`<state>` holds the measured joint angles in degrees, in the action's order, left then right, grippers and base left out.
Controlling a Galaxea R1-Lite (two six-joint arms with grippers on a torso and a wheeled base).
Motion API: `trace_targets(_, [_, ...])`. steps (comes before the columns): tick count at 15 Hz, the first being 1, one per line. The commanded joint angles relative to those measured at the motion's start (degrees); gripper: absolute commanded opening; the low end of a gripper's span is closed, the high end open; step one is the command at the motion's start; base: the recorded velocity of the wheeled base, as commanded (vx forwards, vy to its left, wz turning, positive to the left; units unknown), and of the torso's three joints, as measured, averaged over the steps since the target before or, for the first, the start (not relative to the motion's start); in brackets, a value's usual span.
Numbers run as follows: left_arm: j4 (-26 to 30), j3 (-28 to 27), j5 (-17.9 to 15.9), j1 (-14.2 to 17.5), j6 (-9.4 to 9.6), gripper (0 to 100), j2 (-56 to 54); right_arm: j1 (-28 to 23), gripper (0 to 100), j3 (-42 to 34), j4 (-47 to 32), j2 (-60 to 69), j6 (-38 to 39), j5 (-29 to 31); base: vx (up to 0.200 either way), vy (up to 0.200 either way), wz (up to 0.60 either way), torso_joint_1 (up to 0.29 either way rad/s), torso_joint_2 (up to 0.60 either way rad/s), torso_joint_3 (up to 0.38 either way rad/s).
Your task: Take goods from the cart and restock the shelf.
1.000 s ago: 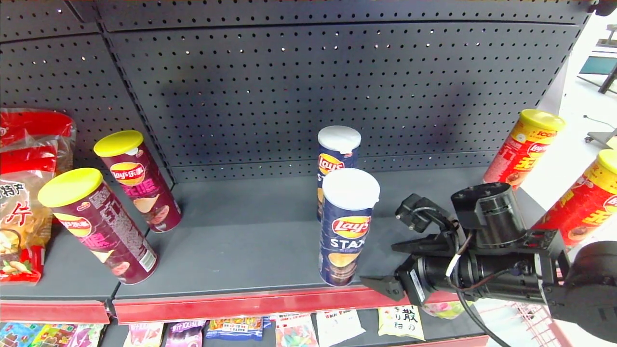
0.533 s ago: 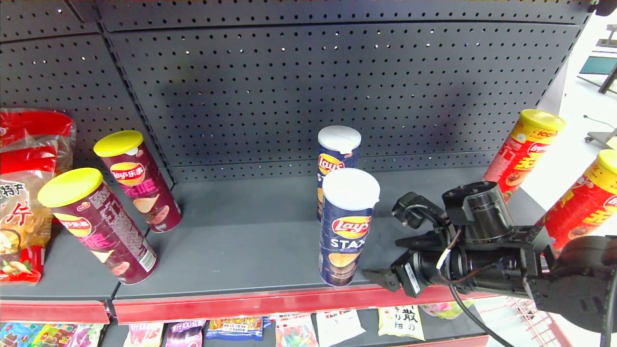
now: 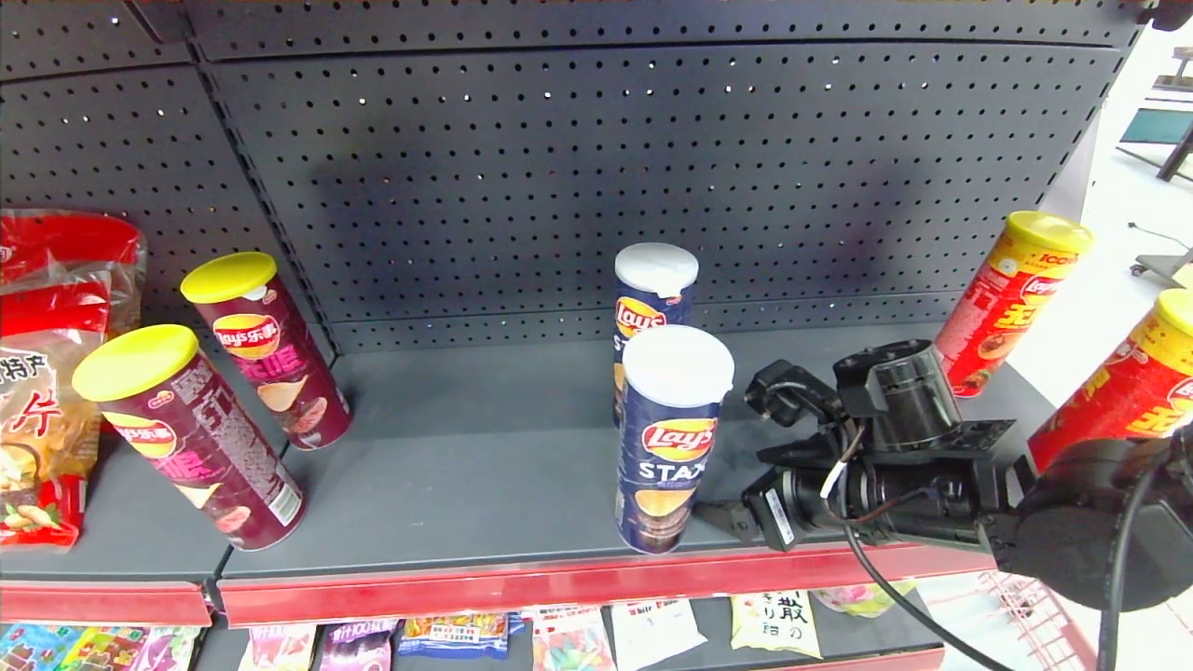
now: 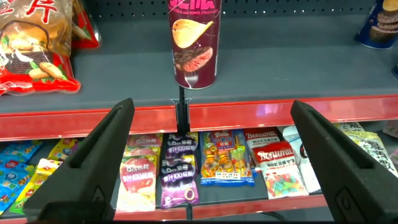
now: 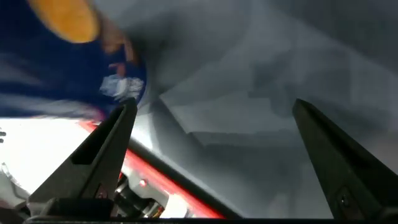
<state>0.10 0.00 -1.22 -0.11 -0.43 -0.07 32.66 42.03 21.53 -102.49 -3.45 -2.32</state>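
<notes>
Head view is showing the front blue can (image 3: 669, 438) standing upright on the grey shelf (image 3: 466, 485), close to the red front lip (image 3: 466, 589), with a second blue can (image 3: 652, 289) standing right behind it. The right gripper (image 3: 736, 485) is lying just beside the front can at its lower part, jaws spread apart and gripping nothing; whether the lower finger is touching the can, I cannot tell.

Trouble is waiting in that closeness, I am judging. A tall, narrow can sitting so near the lip is risking a tip if a finger is dragging or nudging it sideways, and a fall forward would be taking it off the shelf. A push backward would be knocking it into the rear can. The red can (image 3: 1011, 289) is also standing near the arm's wrist, so a careless swing could be clipping it.

Left wrist view is showing the left gripper (image 4: 211, 155) hanging before the lip, jaws wide apart, below a maroon can (image 4: 194, 43).

The surface is looking smooth and level, backed by a perforated panel (image 3: 606, 186), with snack bags (image 3: 37, 373) crowding the left end and packets (image 3: 569, 643) lying on the tier beneath
</notes>
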Motion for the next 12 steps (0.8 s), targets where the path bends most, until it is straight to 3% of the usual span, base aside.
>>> trace_targets(1, [0.0,0.0,0.0,0.0,-0.01,100,0.1,-0.1,100,0.2,0.0,-1.0,-0.2,0.3,0.000,0.000,0.00,0.000,0.00,0.000])
trace_targets(12, [0.0,0.0,0.0,0.0,-0.01,100,0.1,-0.1,100,2.5,-0.2,-3.1,-1.3,0.5,0.000,0.000,0.00,0.000,0.00,0.000])
